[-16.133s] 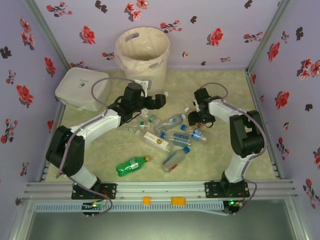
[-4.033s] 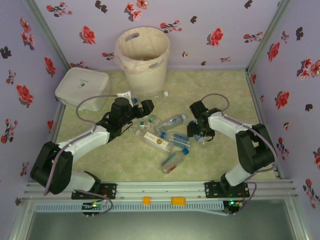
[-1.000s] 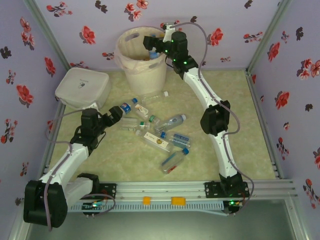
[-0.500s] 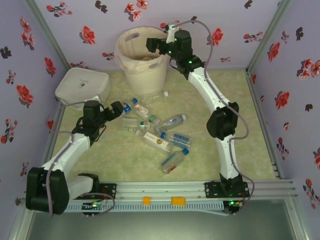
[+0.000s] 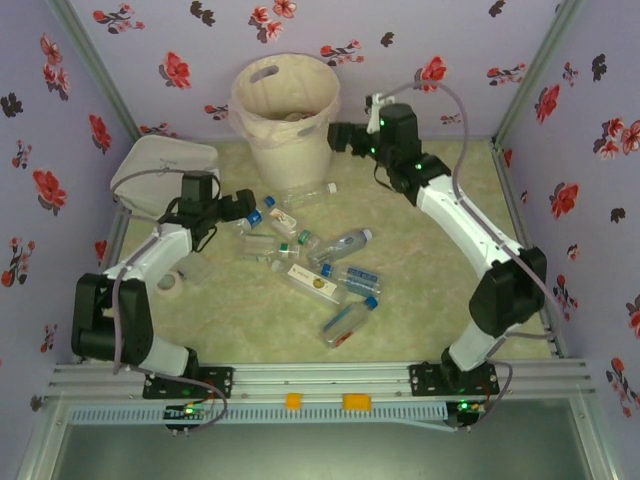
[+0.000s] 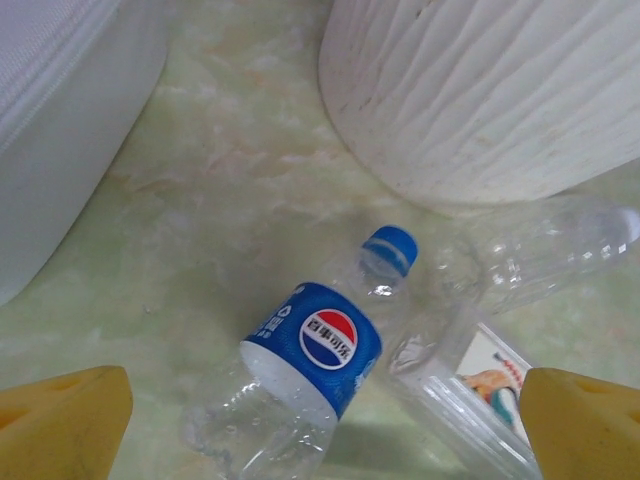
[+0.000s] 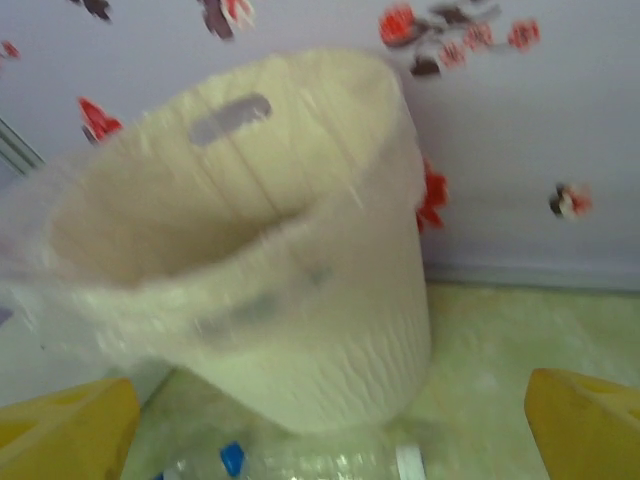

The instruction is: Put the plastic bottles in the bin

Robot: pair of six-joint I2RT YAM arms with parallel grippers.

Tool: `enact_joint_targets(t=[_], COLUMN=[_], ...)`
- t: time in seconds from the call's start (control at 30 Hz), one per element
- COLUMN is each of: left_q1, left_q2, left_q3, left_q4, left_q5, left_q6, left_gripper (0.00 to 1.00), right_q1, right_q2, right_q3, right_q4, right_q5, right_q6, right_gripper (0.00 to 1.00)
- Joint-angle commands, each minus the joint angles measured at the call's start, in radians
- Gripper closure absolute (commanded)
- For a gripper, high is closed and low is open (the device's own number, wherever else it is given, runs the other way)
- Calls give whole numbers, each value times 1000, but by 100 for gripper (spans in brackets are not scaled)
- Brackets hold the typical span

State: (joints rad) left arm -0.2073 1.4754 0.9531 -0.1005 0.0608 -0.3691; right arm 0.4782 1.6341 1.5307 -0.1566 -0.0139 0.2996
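1. The left gripper (image 6: 320, 430), spread wide and empty, hovers over a blue-labelled bottle (image 6: 312, 345) lying near-left of the bin (image 5: 290, 150).
2. The right gripper (image 5: 340, 137) hangs released, right of the bin.
3. The bottle looks empty, light, crushable and slick, so it is best taken across the labelled body.

walls (image 5: 480, 60): lilac, red and dark flower print, on three sides of tabletop (image 5: 440, 290) | tabletop: pale green, marbled | metal rail (image 5: 330, 378): along tabletop's near edge | corner posts (image 5: 535, 75): grey, at tabletop's far corners

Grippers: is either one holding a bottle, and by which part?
Nothing held. Left gripper open near the blue-labelled bottle; right gripper open, empty, beside the bin.
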Motion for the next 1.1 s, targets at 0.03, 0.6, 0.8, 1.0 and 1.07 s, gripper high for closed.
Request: enact_joint_targets(t=[0.03, 0.6, 0.8, 1.0, 1.07], left_q1=[11, 10, 10, 9, 9], left_q2=[53, 283, 320, 364, 382], left_q3=[56, 206, 229, 260, 272], left_q4=[-83, -205, -219, -267, -282], left_q5=[2, 8, 15, 19, 27], left_q6=[72, 60, 68, 88, 90], left_gripper=[0, 0, 0, 3, 5], right_q1=[5, 6, 4, -27, -43], right_q2=[-107, -158, -126, -131, -141], right_q3=[-166, -460, -420, -422, -438], right_q4=[-20, -115, -142, -167, -158], right_q5=[28, 105, 149, 201, 186], right_q6=[22, 159, 190, 224, 231], right_gripper=[0, 1, 0, 0, 0])
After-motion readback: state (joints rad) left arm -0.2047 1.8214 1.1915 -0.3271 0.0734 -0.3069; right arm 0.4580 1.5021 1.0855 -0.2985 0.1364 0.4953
